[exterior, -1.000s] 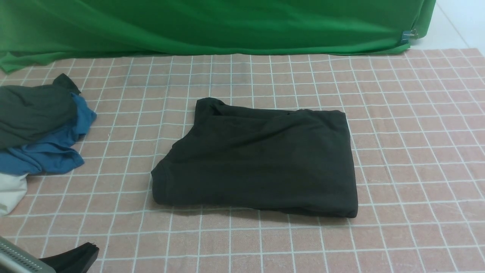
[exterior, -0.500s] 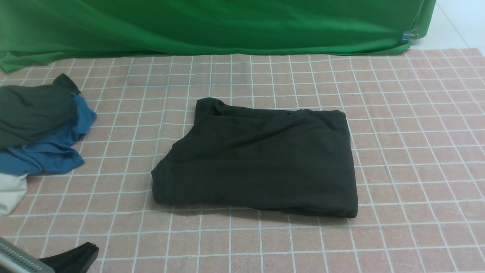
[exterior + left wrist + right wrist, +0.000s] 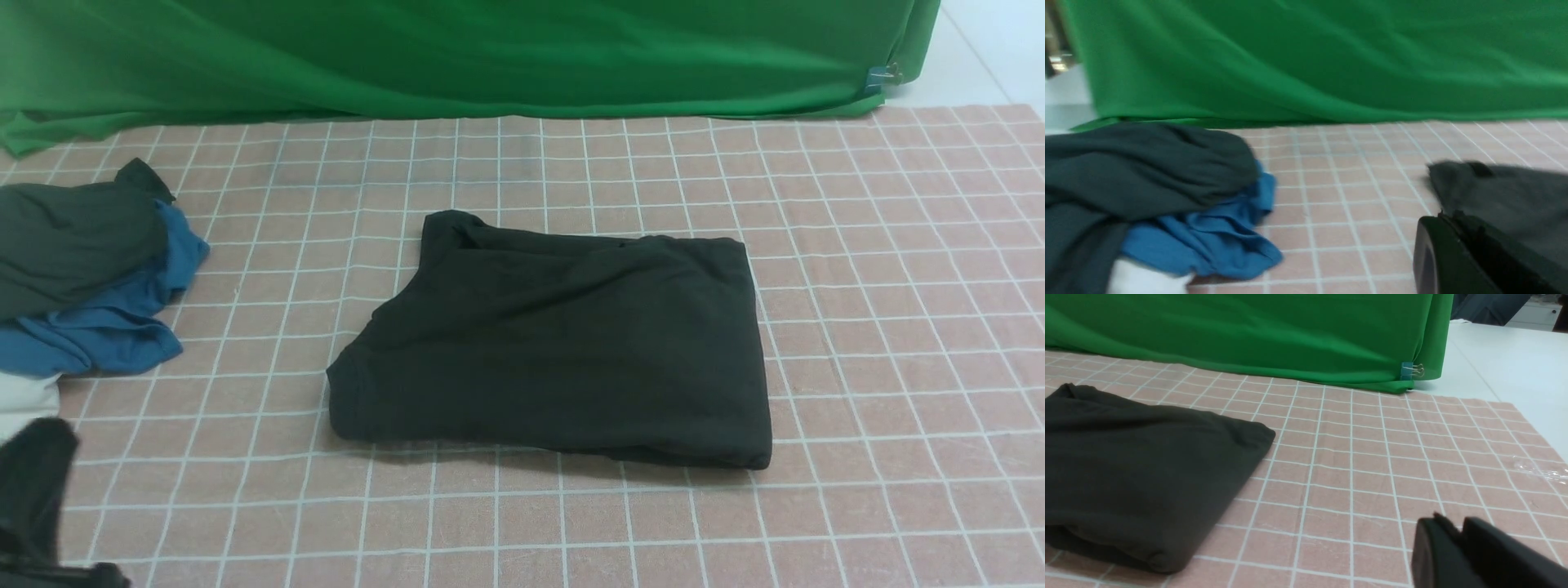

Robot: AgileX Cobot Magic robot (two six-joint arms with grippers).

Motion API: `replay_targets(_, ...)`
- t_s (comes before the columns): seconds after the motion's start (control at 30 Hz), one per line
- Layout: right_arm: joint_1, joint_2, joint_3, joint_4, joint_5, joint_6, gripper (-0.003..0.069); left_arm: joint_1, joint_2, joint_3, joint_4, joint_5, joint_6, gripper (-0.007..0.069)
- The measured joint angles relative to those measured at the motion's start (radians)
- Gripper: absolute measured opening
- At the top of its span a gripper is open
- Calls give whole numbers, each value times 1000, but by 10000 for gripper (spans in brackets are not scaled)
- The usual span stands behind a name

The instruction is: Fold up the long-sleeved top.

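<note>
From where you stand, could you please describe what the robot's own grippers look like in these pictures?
Little of them shows. The left gripper is matte black with thick, blocky fingers and rounded edges; in the front view it is a blurred black shape at the lower left corner. The right gripper is likewise plain black, two chunky fingers with a narrow seam between them. No cables, markings or labels are visible.

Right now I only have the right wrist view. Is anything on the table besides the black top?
Observer: Yes, a pile of clothes at the far left, apart from the top.
Operator: What's in it?
Observer: A dark grey garment over a blue one, with white cloth underneath.
Operator: And the left claw?
Observer: The left claw is raised at the near left corner, shut, clear of the top.
</note>
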Motion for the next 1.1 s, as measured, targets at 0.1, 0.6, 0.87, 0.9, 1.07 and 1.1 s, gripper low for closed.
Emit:
replay_targets(0.1, 0, 0, 0, 0, 0, 0, 125, 39, -57, 0, 8, 57, -12, 18)
replay_targets(0.6, 0, -1, 0, 0, 0, 0, 155, 70, -149, 1, 17, 281, 14, 18)
replay_targets(0.87, 0, -1, 0, 0, 0, 0, 158, 44, -149, 1, 21, 282, 22, 18)
replay_targets(0.9, 0, -1, 0, 0, 0, 0, 158, 32, -149, 1, 21, 282, 27, 18)
replay_targets(1.07, 0, -1, 0, 0, 0, 0, 159, -1, -149, 1, 22, 282, 36, 18)
replay_targets(1.1, 0, -1, 0, 0, 0, 0, 160, -1, -149, 1, 22, 282, 36, 18)
